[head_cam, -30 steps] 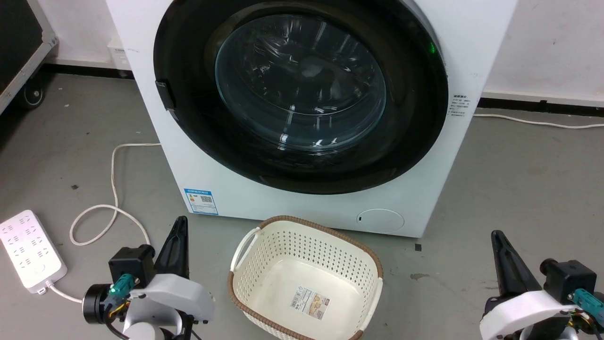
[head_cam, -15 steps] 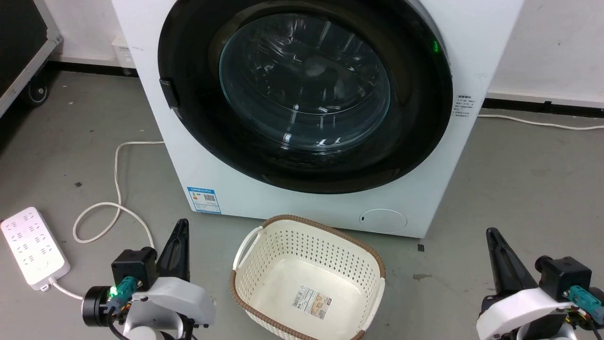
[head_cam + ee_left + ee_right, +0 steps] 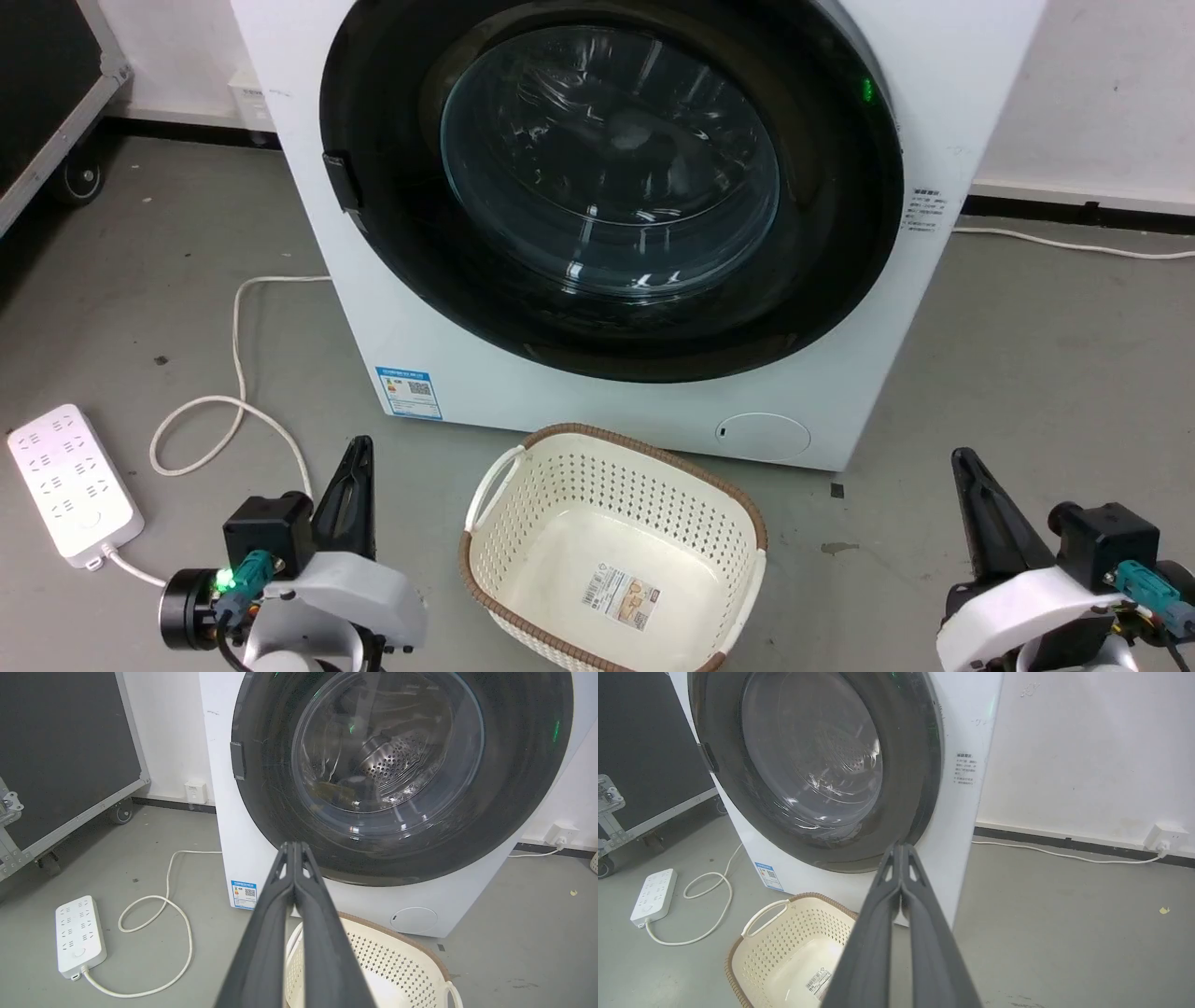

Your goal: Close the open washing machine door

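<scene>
On the grey floor, its back toward the white wall, the washing machine (image 3: 616, 411) stands with the door (image 3: 607, 159) lying flat against its front, no gap showing round the rim, so the job looks done or nearly so; whether the catch has caught I cannot tell, and if it has not, the door could swing out again once left alone; a further push with narrow fingertips on the domed glass would likely skid off, so the broad rim is the safer place to press; the basket (image 3: 616, 439) sits just before the washer's front edge, between the two arms, and a low reach or a roll forward could knock or tip it; toward the floor's left edge the power strip (image 3: 70, 485) and its looping cable (image 3: 238, 345) could catch a wheel if the base turns that way. The washer is a boxy white cabinet, smooth and glossy, with a small round flap low on its front; the door is a wide ring of shiny black plastic round a bulging bowl of clear glass, a pierced steel drum glinting behind it; the basket is cream plastic, perforated, rounded at the corners, with a brown woven-looking rim; the strip is flat white plastic, the cable pale and limp; the left gripper (image 3: 358, 457) and the right gripper (image 3: 962, 462) hang low and well short of the door, their long matt dark fingers pressed together to a point, gripping nothing.
</scene>
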Controlling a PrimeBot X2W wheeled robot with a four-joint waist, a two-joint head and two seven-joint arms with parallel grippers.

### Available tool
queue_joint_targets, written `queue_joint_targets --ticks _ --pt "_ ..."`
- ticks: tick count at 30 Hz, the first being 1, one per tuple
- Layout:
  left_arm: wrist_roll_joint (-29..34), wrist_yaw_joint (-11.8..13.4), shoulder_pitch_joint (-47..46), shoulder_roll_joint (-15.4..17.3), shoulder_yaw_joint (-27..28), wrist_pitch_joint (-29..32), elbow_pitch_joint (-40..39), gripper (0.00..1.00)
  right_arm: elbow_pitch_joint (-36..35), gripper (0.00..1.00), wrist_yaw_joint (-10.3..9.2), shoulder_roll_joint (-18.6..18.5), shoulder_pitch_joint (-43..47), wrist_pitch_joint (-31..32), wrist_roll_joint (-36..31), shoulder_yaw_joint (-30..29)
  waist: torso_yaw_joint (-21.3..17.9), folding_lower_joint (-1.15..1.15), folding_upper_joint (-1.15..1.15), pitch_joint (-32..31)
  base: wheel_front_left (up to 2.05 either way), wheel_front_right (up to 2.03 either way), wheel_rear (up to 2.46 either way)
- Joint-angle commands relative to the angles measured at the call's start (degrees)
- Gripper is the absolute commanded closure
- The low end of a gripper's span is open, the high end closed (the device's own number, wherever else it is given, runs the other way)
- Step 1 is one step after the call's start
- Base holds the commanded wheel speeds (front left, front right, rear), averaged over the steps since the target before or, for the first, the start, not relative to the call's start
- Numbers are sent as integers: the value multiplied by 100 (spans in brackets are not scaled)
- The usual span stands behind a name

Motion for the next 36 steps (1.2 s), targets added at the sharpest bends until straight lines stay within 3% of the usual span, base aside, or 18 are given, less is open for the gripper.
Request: queue_joint_targets --ticks 1,36 --pt "79 25 88 -13 15 21 -50 100 -57 100 -2 -6 99 19 -50 22 4 0 0 1 0 0 0" --pt "450 93 342 -80 53 302 -505 100 -375 100 -3 -9 183 290 -205 218 120 0 0 21 0 0 0"
